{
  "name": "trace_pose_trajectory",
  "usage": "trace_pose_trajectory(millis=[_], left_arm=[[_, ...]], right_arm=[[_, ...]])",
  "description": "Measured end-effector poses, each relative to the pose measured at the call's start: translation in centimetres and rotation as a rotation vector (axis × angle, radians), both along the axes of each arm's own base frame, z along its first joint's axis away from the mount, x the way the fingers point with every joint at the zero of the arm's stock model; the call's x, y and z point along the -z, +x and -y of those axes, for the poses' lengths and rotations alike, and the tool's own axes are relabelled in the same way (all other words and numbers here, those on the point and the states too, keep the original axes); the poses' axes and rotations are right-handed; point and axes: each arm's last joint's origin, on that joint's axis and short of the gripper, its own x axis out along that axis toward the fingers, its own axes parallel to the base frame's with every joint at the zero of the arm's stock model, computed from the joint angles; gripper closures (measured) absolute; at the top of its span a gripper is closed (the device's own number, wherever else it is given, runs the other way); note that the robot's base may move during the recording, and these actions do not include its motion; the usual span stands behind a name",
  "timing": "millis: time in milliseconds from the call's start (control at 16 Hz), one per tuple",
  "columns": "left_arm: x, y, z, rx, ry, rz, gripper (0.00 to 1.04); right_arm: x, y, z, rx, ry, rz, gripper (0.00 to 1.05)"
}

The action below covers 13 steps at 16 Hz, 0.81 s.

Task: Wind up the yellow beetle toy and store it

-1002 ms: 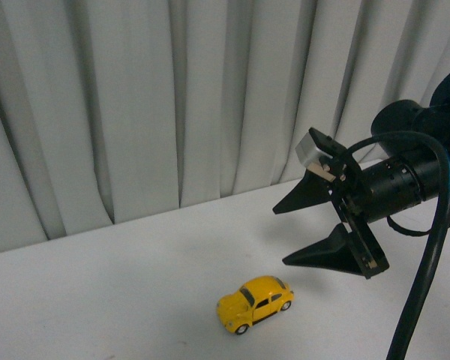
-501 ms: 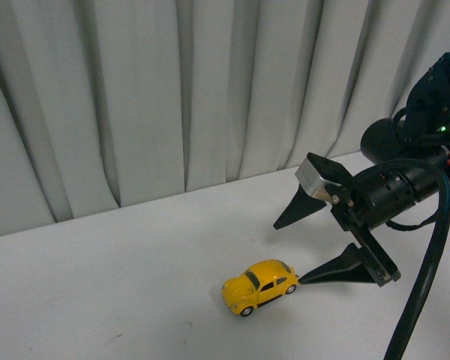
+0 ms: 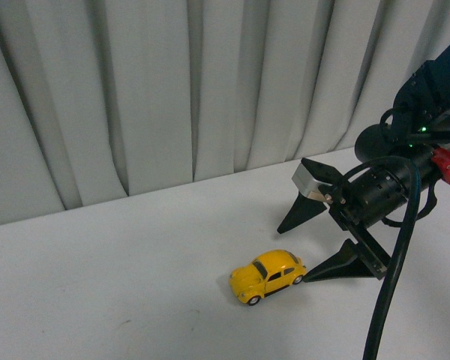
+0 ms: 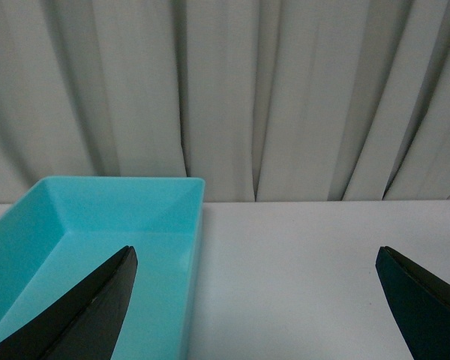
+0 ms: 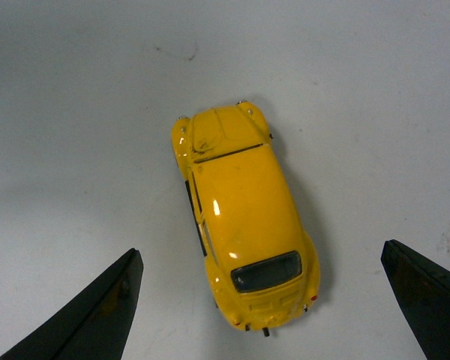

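Note:
The yellow beetle toy (image 3: 268,276) stands on its wheels on the white table (image 3: 135,262). My right gripper (image 3: 292,253) is open just behind the car's rear, with its lower fingertip close to the rear bumper. In the right wrist view the car (image 5: 244,217) lies between the wide-open fingers (image 5: 97,315), its rear window nearest the gripper (image 5: 260,255). The fingers do not touch it. My left gripper (image 4: 255,251) is open and empty above the table, with one finger over a teal bin. It does not show in the front view.
The teal bin (image 4: 195,247) is open and empty, at the back of the table against the curtain. A grey pleated curtain (image 3: 172,97) hangs behind the table. The right arm's black cable (image 3: 390,285) hangs in front at the right.
My right gripper has come down and closer to the car's rear, still open. The car looks unmoved on the table. The front view has shifted a little.

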Motion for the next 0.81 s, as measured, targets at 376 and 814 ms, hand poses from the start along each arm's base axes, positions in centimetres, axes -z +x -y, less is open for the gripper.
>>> trace_pose_trajectory(millis=[376, 814], left_arm=[[0.0, 0.0, 0.0, 0.000, 0.000, -0.001, 0.07], [0.0, 0.0, 0.0, 0.000, 0.000, 0.000, 0.07]], right_arm=[[0.6, 1.5, -1.8, -0.060, -0.008, -0.070, 0.07], [1.6, 1.5, -3.6, -0.106, -0.036, -0.026, 0.07]])
